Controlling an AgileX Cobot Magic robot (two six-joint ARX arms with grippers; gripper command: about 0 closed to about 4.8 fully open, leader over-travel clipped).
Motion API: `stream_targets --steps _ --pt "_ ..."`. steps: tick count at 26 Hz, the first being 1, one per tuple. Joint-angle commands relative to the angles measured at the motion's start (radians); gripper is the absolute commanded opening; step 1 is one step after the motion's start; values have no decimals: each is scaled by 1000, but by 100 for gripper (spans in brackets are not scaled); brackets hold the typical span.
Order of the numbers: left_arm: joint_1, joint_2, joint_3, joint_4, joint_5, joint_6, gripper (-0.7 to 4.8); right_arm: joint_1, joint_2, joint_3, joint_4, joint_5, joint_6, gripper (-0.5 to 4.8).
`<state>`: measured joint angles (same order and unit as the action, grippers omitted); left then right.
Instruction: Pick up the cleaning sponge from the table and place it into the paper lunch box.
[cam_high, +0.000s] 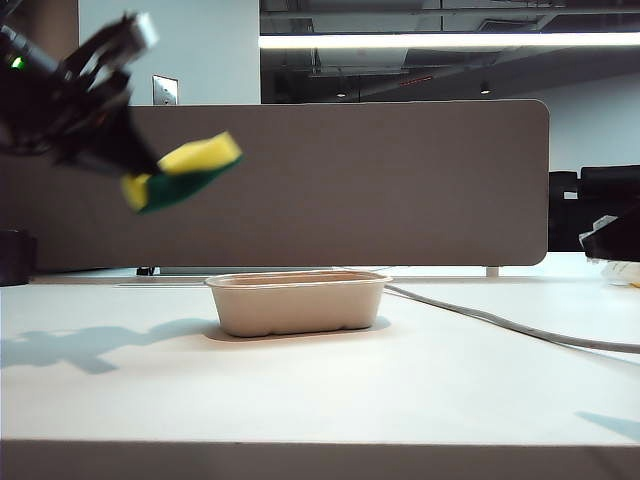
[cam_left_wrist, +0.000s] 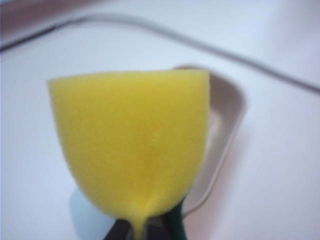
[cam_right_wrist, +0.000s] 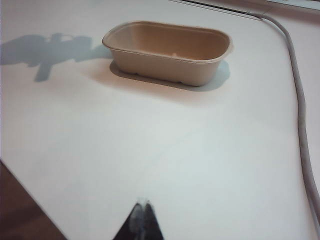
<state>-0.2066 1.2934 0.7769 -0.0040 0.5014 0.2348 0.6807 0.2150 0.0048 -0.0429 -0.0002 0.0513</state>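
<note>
Judging progress: the pick looks done, the placing is not; the paper lunch box (cam_high: 298, 302) holds nothing that I can see.
Cleaning sponge (cam_high: 183, 171): up in the air at the upper left of the exterior frame, well above the table (cam_high: 320, 390) and off to the left of the box, tilted with its yellow face up and green layer underneath.
Left gripper (cam_left_wrist: 134, 231): clamped tight on the sponge's near end; in its wrist view the foam puckers where the dark fingers pinch it, and the box rim shows behind the sponge.
Left arm: dark, angled down from the top left corner of the exterior frame toward the centre.
What is left: I reckon carrying the sponge rightward over the box, lowering it and letting go.
Right gripper (cam_right_wrist: 142, 212): fingertips pressed together on nothing, low in its own view, looking over bare table toward the box.
Grey cable (cam_high: 500, 325): trails across the table right of the box, clear of it.
</note>
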Motion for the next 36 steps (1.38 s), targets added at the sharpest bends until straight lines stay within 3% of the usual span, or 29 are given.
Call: stream_targets --steps 1,6,10,13,20,22,24,26,28,30,32,33,34,35,36 --pt "-58 34 34 66 33 11 -6 0 -1 1 17 1 0 -5" --pt "-119 184 163 -7 37 74 -6 -1 -1 1 17 2 0 -5" --pt "-156 304 283 -75 -40 88 -6 -2 -1 1 17 -3 0 -5" --pt "-167 370 355 -116 -36 103 -6 -2 -1 1 17 2 0 -5" --pt "-172 427 418 -225 -46 132 11 -3 -1 1 17 1 0 -5" --pt "-172 426 418 -227 -56 132 102 -2 -1 1 17 1 0 -5" --pt "-171 426 418 -227 -51 130 274 -2 -1 1 17 1 0 -5" --pt "-172 426 418 -223 -51 130 371 -3 -1 1 17 1 0 -5" --pt "-172 422 418 -224 -45 124 405 -3 -1 1 17 1 0 -5" --pt "-172 412 418 -222 -45 124 479 -3 -1 1 17 1 0 -5" --pt "-172 391 418 -222 -48 119 479 -3 -1 1 17 1 0 -5" --pt "-172 380 418 -221 -50 112 438 -3 -1 1 17 1 0 -5" --pt "-171 360 418 -223 -50 101 244 -3 -1 1 17 1 0 -5" --pt "-171 340 418 -227 -48 91 6 -3 -1 1 17 1 0 -5" --pt "-171 313 418 -227 -46 59 -9 -3 -1 1 17 1 0 -5"
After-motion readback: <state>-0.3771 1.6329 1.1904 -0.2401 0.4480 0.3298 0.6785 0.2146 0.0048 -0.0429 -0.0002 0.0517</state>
